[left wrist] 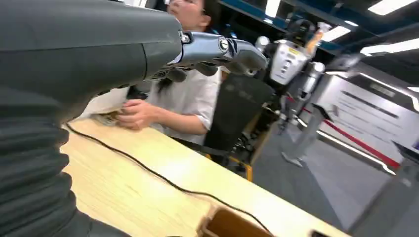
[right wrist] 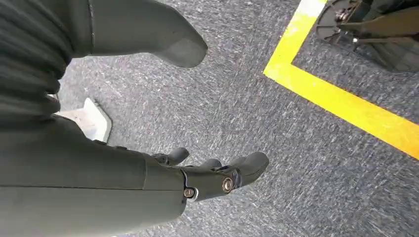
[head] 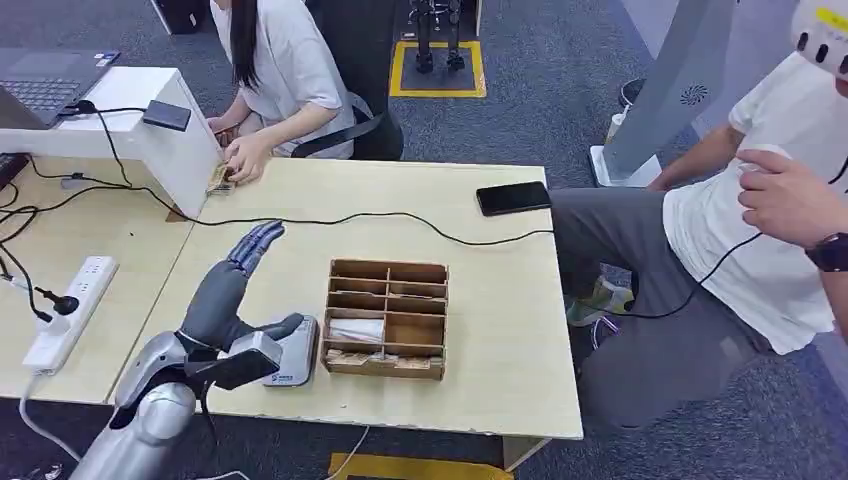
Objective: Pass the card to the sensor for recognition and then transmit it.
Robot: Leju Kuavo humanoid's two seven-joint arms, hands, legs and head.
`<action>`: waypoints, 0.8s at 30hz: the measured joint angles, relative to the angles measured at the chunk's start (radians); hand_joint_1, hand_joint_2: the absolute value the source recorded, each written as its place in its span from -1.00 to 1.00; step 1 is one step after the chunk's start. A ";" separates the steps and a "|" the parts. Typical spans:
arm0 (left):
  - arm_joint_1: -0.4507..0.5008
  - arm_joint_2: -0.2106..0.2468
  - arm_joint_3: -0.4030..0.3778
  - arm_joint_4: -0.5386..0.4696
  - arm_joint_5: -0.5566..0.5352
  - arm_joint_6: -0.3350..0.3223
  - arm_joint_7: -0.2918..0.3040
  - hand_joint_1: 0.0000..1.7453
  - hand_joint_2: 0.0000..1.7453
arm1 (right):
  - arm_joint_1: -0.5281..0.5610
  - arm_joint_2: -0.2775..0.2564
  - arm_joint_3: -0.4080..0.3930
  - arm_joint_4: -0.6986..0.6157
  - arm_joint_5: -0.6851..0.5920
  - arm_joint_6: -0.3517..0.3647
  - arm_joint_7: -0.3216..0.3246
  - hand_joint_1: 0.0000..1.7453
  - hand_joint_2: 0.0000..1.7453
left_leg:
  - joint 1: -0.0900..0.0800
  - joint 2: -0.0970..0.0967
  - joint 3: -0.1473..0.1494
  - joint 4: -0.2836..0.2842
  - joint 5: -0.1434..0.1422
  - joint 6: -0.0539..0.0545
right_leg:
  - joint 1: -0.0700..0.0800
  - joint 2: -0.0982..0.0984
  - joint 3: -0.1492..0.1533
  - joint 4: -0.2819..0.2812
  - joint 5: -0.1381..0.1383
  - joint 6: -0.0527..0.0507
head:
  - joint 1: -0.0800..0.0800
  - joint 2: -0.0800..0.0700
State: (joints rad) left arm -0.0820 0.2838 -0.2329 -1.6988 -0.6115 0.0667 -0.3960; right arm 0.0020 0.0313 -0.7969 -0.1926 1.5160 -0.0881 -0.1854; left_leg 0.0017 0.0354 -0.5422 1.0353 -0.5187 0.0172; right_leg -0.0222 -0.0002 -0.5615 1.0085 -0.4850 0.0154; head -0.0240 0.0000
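Pale wooden tabletop (head: 480, 330) carrying a brown compartmented card box (head: 387, 318) with a white card (head: 356, 330) lying in one of its left compartments, and just beside the box a grey sensor (head: 292, 352) whose small blue label is too blurred to read. Black cable (head: 400, 216) crosses the tabletop behind the box, with a black phone (head: 513, 197) far right, a white power strip (head: 70, 312) at left, and a person's hand (head: 247, 157) at the far edge. Left robot hand (head: 232, 290) hovers tilted up above the tabletop left of the box, fingers extended and apart, holding nothing; right robot hand (right wrist: 197, 173) hangs over grey carpet near a yellow floor line (right wrist: 341, 94), fingers loosely spread, holding nothing.
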 joint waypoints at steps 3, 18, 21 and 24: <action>0.004 0.031 -0.062 -0.049 -0.051 -0.010 0.005 -1.00 1.00 | 0.000 0.000 -0.005 0.000 -0.001 0.000 -0.002 -1.00 1.00 | 0.000 0.000 0.000 0.000 0.000 0.000 | 0.000 0.000 0.000 0.000 0.000 0.000 | 0.000 0.000; 0.030 0.193 -0.245 -0.120 -0.362 0.073 0.104 -1.00 1.00 | 0.000 0.000 -0.031 -0.001 0.002 0.007 0.017 -1.00 1.00 | 0.000 0.000 0.000 0.000 0.000 0.000 | 0.000 0.000 0.000 0.000 0.000 0.000 | 0.000 0.000; 0.033 0.199 -0.272 -0.111 -0.412 0.091 0.132 -1.00 1.00 | 0.000 0.000 -0.032 -0.002 0.002 0.008 0.017 -1.00 1.00 | 0.000 0.000 0.000 0.000 0.000 0.000 | 0.000 -0.001 0.000 0.000 0.000 0.000 | 0.000 0.000; 0.037 0.213 -0.296 -0.098 -0.403 0.084 0.132 -1.00 1.00 | 0.000 0.000 -0.035 -0.003 0.003 0.007 0.011 -1.00 1.00 | 0.000 0.000 0.000 0.000 0.000 0.000 | 0.000 0.000 0.000 0.000 0.000 0.000 | 0.000 0.000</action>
State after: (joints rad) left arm -0.0446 0.4971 -0.5287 -1.7972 -1.0148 0.1503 -0.2636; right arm 0.0021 0.0313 -0.8324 -0.1953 1.5190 -0.0809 -0.1743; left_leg 0.0018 0.0354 -0.5423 1.0352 -0.5186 0.0171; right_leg -0.0222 -0.0005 -0.5615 1.0087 -0.4847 0.0154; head -0.0244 0.0000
